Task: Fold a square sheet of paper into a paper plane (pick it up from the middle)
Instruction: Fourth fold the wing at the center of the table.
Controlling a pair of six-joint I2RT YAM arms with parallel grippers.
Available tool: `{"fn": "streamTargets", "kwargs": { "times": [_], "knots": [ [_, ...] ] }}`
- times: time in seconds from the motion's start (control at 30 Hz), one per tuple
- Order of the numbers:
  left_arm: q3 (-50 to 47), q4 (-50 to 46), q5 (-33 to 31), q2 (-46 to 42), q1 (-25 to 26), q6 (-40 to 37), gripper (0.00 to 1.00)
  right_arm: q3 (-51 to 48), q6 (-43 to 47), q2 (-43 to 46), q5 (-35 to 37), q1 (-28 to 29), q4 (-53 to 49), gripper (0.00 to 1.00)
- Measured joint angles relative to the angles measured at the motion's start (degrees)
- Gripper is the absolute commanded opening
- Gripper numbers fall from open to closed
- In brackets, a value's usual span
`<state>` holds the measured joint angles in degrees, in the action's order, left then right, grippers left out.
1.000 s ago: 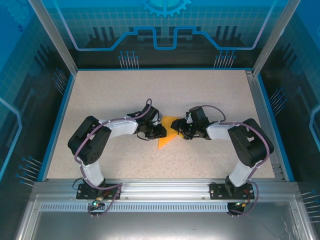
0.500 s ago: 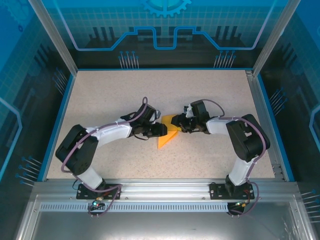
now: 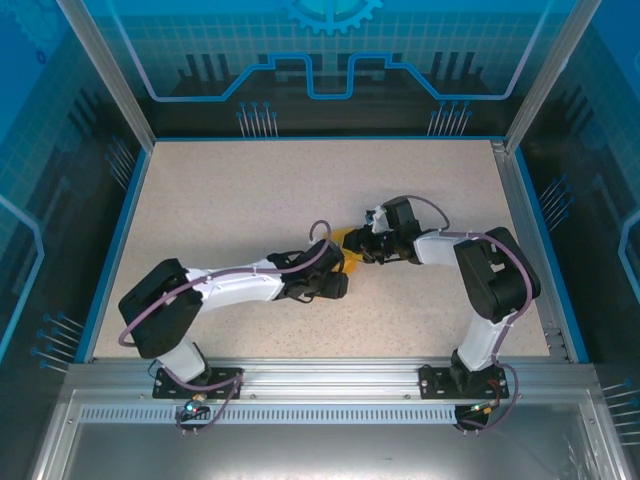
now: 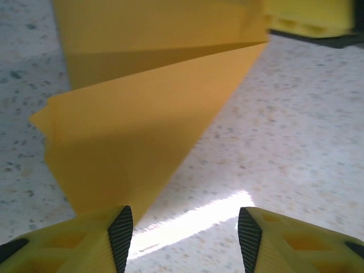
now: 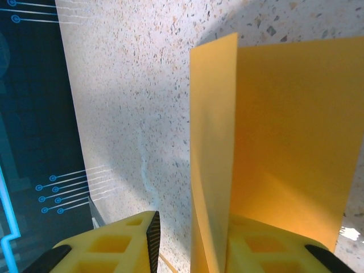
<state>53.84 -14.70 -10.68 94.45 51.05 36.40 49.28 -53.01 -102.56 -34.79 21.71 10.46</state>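
The square sheet of paper (image 3: 348, 239) is orange-yellow and folded to a pointed shape at the table's middle. In the top view my left wrist hides most of it. The left wrist view shows the folded paper (image 4: 142, 125) lying flat, its narrow end beside my left finger. My left gripper (image 3: 338, 285) (image 4: 185, 239) is open, with bare table between its pads. My right gripper (image 3: 360, 246) (image 5: 193, 227) stands open around a raised flap of the paper (image 5: 273, 136). That flap leans on the right finger (image 5: 267, 250), and the left pad (image 5: 153, 239) is apart from it.
The speckled table (image 3: 220, 200) has a blue rim and aluminium posts at its corners. A metal rail (image 3: 530, 240) runs along the right side. Both arms meet at the middle, their wrists close together.
My left arm has swung nearer and to the right, over the paper, and its jaws have opened. My right gripper's jaws have narrowed around the flap.
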Motion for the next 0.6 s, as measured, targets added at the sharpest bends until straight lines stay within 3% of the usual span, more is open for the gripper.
{"fn": "streamTargets", "kwargs": {
  "times": [0.2, 0.6],
  "knots": [
    [0.09, -0.55, -6.01, 2.89, 1.9, 0.39, 0.54, 1.22, 0.13, -0.22, -0.46, -0.02, -0.2, 0.32],
    [0.85, -0.44, -9.99, 5.57, 2.86, 0.09, 0.45, 1.25, 0.13, -0.28, -0.83, -0.02, -0.39, 0.32]
  ]
}}
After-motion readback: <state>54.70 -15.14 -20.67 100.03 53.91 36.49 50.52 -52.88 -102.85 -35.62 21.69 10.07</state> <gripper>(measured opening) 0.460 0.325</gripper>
